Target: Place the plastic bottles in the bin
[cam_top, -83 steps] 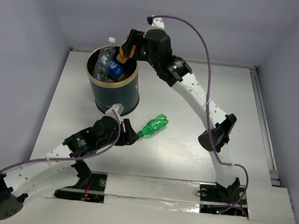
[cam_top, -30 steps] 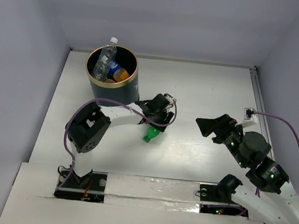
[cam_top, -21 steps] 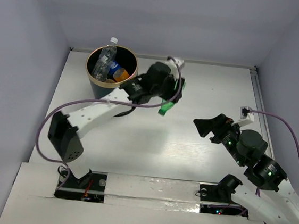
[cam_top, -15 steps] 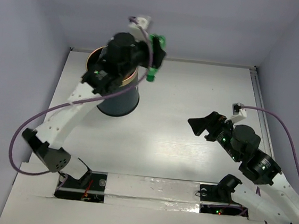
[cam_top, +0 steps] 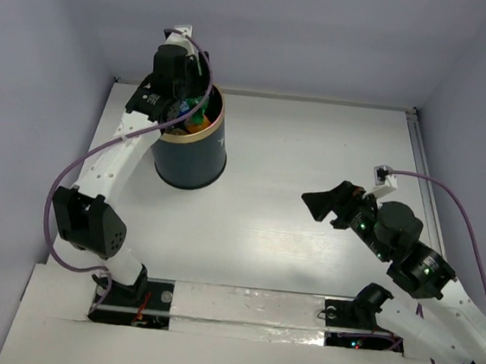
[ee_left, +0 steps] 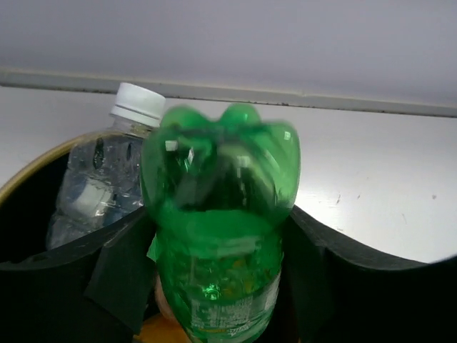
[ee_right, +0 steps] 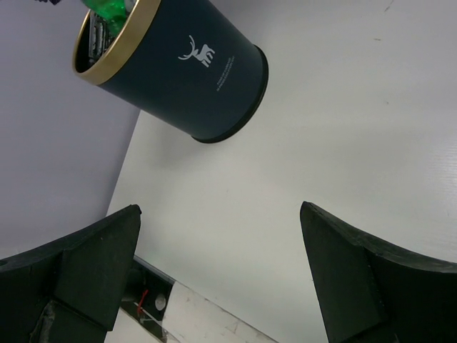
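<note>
White counter (cam_top: pixel 315 155) carries the bin (cam_top: pixel 195 155), a clear bottle (ee_left: pixel 96 186) already inside it. Over its mouth the left tool (ee_left: pixel 214 282) grips the green bottle (ee_left: pixel 221 186); only the release seems left. Well apart, the right tool (ee_right: pixel 220 221) gapes wide, holding nothing.

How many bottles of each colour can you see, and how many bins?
Green plastic bottle: 1
Clear plastic bottle with a white cap: 1
Orange plastic bottle, mostly hidden: 1
Dark navy round bin with a gold rim: 1
Total: 4 things in view; more bottles may lie hidden inside the bin.
</note>
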Controlling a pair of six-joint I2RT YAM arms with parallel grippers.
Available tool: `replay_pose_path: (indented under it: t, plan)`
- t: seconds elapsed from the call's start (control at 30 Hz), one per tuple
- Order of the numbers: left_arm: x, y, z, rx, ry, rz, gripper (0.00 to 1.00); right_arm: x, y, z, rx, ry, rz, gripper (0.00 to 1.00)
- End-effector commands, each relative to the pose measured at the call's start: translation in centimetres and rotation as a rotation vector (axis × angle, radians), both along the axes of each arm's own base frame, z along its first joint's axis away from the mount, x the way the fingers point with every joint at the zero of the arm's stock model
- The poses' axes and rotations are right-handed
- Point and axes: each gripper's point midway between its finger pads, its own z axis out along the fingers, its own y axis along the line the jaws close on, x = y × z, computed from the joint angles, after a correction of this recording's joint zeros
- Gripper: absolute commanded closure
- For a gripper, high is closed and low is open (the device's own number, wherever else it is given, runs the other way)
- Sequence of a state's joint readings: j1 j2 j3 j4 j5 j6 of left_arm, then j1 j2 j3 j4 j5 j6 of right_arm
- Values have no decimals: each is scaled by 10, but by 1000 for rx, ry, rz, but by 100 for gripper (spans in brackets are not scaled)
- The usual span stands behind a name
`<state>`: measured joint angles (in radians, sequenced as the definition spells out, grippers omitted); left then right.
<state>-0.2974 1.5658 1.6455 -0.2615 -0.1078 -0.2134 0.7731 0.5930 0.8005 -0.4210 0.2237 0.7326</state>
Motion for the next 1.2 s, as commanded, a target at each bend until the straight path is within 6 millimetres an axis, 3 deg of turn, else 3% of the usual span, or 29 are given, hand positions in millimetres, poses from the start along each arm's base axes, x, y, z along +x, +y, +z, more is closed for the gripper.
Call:
replay_pose_path:
  t: [0.0, 0.07, 0.17, 0.3, 0.4, 0.43, 0.47, 0.5, 0.6, 0.63, 0.8, 0.87, 0.97, 1.1, 1.13, 1.17]
  plan:
    - [6, 3, 38, -24, -135, 13, 37, 0, 0, 2, 10, -15, 4, 2]
    - [2, 2, 43, -39, -147, 7, 26, 0, -6, 3, 3, -12, -27, 2]
    - [-12, 1, 67, -83, -201, -15, 4, 0, -15, 7, 2, -21, -60, 3]
    - [-47, -11, 116, -167, -297, -122, 1, 3, -21, 16, -6, -30, -94, 11]
    - [-79, -15, 153, -227, -368, -175, 1, 7, -30, 37, -3, -68, -139, 33]
    - [-88, -20, 159, -244, -384, -204, 1, 7, -34, 43, -6, -80, -153, 46]
    - [-96, -19, 165, -257, -399, -211, 1, 10, -39, 50, -6, -95, -184, 52]
    - [-115, -14, 180, -286, -438, -214, 1, 9, -43, 68, 16, -124, -198, 63]
    - [-142, -3, 186, -314, -466, -200, 1, 8, -58, 100, 32, -182, -247, 79]
    - [-144, -1, 178, -322, -448, -186, 1, 7, -61, 107, 27, -198, -255, 83]
    - [-179, 12, 179, -354, -433, -169, 1, -3, -81, 148, 63, -263, -293, 88]
    - [-185, 18, 169, -367, -408, -138, 1, -12, -97, 169, 105, -298, -329, 88]
    - [-199, 32, 161, -385, -378, -74, 1, -28, -127, 192, 167, -346, -399, 82]
    - [-222, 50, 163, -383, -390, -17, 1, -46, -171, 204, 244, -374, -530, 31]
    - [-226, 55, 162, -378, -389, 5, 1, -48, -176, 203, 252, -372, -548, 2]
    - [-228, 56, 160, -373, -387, 6, 1, -49, -180, 202, 248, -371, -565, 0]
